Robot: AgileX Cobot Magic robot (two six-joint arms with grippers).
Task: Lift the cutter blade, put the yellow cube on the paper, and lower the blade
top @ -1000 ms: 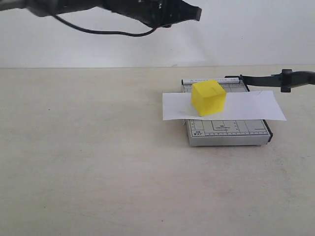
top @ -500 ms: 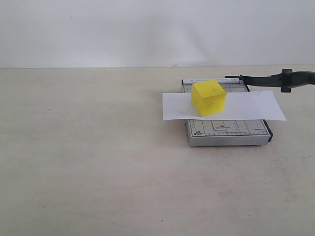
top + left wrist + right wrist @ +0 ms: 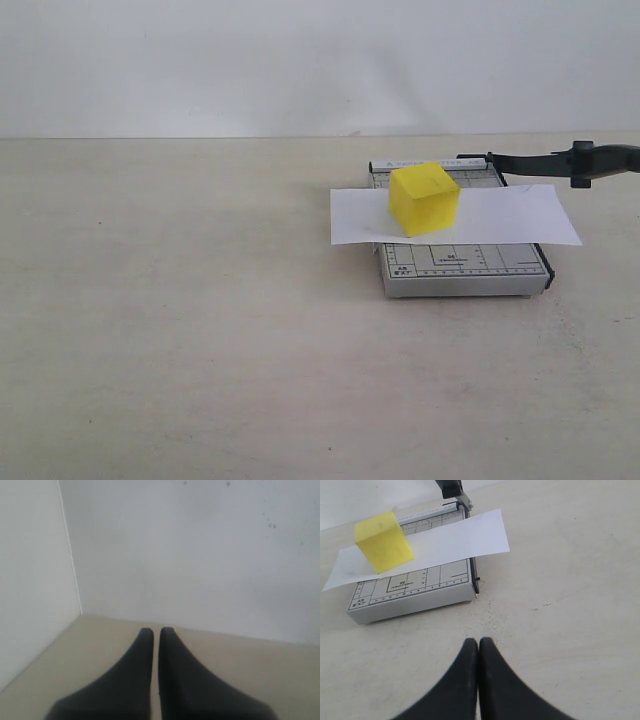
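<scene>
The yellow cube (image 3: 424, 198) rests on the white paper (image 3: 500, 215), which lies across the grey gridded cutter base (image 3: 465, 268). Hinged at the base's far corner, the cutter blade (image 3: 555, 161) is lifted off the base and points right. In the right wrist view the cube (image 3: 383, 541), paper (image 3: 455, 542), base (image 3: 415, 592) and the blade's hinge end (image 3: 451, 487) lie ahead of my right gripper (image 3: 478, 641). That gripper is shut, empty and apart from the cutter. My left gripper (image 3: 156, 630) is shut on nothing, facing a white wall. Neither gripper shows in the exterior view.
A beige table (image 3: 200, 330) stretches left and in front of the cutter, with a white wall (image 3: 300, 60) behind. In the left wrist view a wall corner (image 3: 70, 555) stands ahead of the left gripper.
The left arm, at the top of the exterior view one second ago, has withdrawn out of that view. Cube, paper and blade have not moved.
</scene>
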